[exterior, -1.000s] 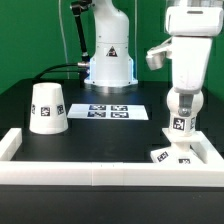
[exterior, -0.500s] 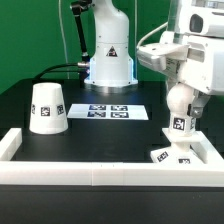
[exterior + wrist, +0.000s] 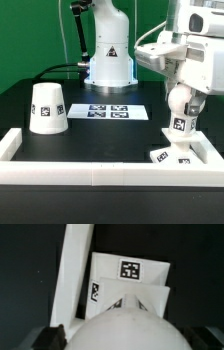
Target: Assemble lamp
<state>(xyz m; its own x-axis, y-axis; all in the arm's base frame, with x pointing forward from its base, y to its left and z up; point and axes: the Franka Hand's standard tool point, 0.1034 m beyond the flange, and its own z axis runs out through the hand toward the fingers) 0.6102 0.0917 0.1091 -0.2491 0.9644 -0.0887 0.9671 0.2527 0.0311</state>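
Note:
The white ball bulb (image 3: 181, 104) stands upright on its tagged stem (image 3: 178, 127) on the flat square base (image 3: 170, 156), at the exterior view's right. My gripper (image 3: 183, 98) is shut on the ball from above. In the wrist view the ball (image 3: 125, 328) fills the foreground between my dark fingers (image 3: 47, 336). The base with its tags (image 3: 128, 277) lies beneath the ball. The cup-shaped shade (image 3: 47, 108) stands wide end down, far off at the exterior view's left.
The marker board (image 3: 110, 111) lies mid-table. The long white border rail (image 3: 95, 172) runs along the front and up both sides, close beside the base (image 3: 72, 274). The arm's pedestal (image 3: 108, 58) stands at the back.
My wrist has turned about its vertical axis over the bulb since one second ago. The bulb and base stay in place. My gripper has closed on the ball in the last half second.

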